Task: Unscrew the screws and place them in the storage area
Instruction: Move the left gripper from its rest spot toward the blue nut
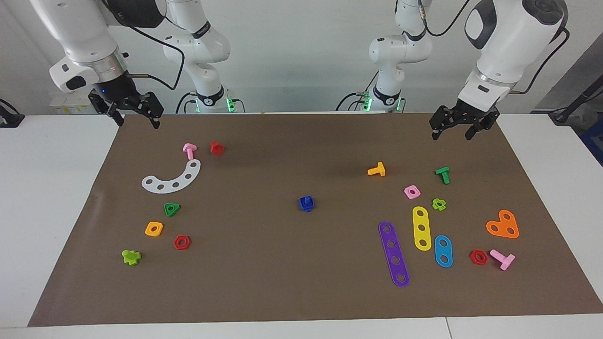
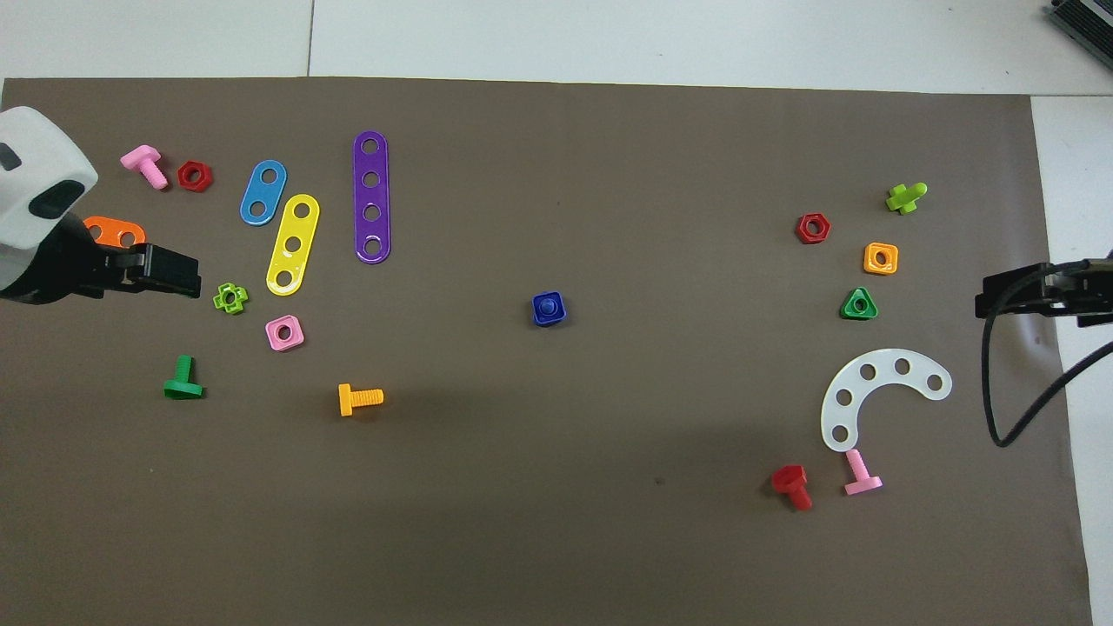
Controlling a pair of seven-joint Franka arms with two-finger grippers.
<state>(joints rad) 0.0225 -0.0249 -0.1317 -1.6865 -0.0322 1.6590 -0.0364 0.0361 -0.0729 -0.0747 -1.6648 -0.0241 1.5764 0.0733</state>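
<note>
While the blue bolt (image 1: 306,203) stands mid-mat with its square nut on, untouched, nothing is done: the left gripper (image 1: 455,130) and right gripper (image 1: 135,118) hang open-fingered over the mat's left and right sides, each holding nothing.

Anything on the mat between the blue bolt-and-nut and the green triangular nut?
Nothing. In the overhead view the stretch of brown mat from the blue bolt-and-nut to the green triangular nut is bare; the facing view agrees.
</note>
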